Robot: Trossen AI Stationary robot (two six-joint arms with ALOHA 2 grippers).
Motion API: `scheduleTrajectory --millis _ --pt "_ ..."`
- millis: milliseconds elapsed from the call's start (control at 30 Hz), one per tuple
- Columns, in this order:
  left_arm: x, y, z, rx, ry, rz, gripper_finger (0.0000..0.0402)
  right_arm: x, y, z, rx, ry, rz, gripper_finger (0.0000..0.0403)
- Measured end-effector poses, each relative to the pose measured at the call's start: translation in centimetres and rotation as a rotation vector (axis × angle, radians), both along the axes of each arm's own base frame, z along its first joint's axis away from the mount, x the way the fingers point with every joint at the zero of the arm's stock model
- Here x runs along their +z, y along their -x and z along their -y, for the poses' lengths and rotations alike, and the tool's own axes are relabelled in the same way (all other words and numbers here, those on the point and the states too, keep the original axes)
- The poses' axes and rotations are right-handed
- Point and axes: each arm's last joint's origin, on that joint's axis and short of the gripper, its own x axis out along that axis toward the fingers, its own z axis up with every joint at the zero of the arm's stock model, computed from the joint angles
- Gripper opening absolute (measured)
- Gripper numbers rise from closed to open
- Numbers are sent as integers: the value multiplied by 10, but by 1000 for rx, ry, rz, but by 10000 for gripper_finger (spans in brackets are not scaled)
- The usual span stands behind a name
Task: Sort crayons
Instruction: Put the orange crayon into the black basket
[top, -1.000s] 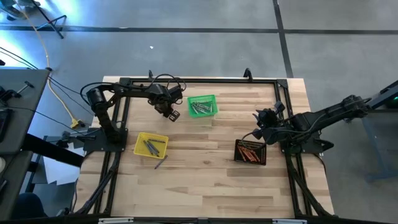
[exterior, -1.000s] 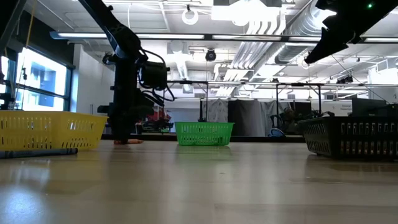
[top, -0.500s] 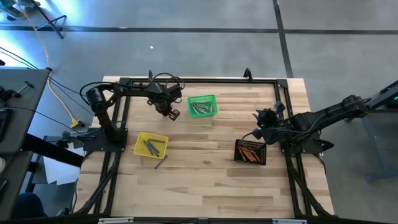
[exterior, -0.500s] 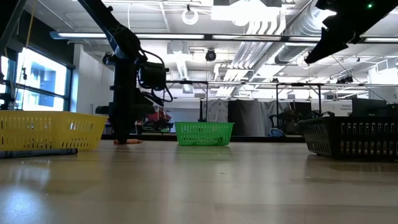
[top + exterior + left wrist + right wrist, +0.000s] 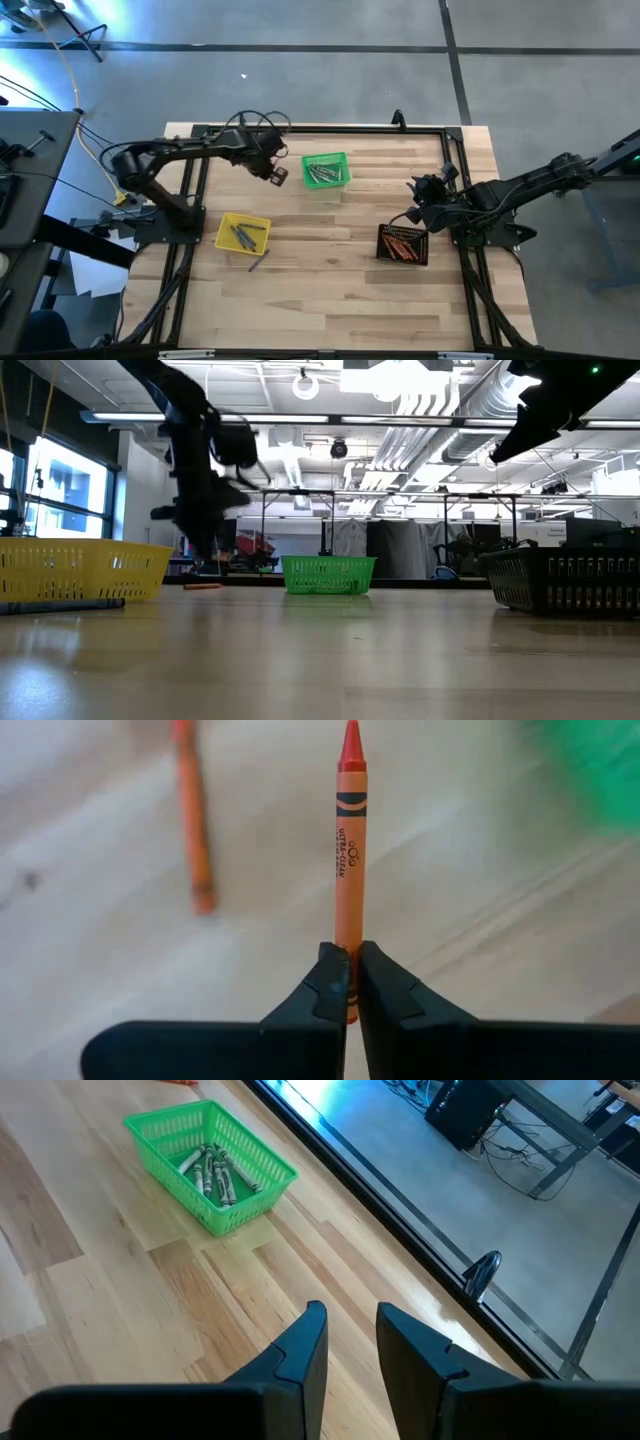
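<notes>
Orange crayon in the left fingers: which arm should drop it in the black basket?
Right. The left gripper is shut on the orange crayon near the green basket. The right gripper hangs open and empty beside the black basket, so using it needs a handover.

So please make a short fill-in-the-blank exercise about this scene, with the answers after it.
1. The left gripper is shut on an ___ crayon.
2. Grey crayons lie in the ___ basket.
3. Orange crayons fill the ___ basket.
4. The right gripper is ___.

Answers: orange; green; black; open
</notes>
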Motion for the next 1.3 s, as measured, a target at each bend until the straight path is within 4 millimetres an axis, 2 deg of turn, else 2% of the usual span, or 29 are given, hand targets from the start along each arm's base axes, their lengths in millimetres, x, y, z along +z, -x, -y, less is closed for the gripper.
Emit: scheduleTrajectory --millis 133,267,400,533,700,800,900,1067,1133,1200,1300 --pt "29 -3 9 -23 -99 156 1 0 0 0 0 0 0 83" --pt "63 -16 24 -92 -241 408 1 1 -1 0 -6 -6 19 83" --pt "92 -38 51 -196 -389 667 1 2 -2 0 -49 -25 90 83" --pt "107 -61 84 -308 -510 851 1 5 -8 -2 -65 -30 158 83" --pt "106 -81 122 -345 -652 910 1 5 -25 -8 -12 4 176 83" --pt "100 -88 138 -321 -713 896 1 6 -39 -14 77 0 174 83" --pt "92 -91 149 -285 -760 845 1 11 -55 -22 245 -11 190 83" --pt "84 -94 161 -262 -791 808 0 27 -70 -31 656 28 241 83" --pt "85 -94 166 -259 -795 814 0 32 -72 -27 756 32 262 83" --pt "85 -93 172 -255 -804 817 0 32 -73 -19 778 17 268 83" --pt "86 -91 182 -237 -830 810 0 10 -72 -1 766 -5 303 83"
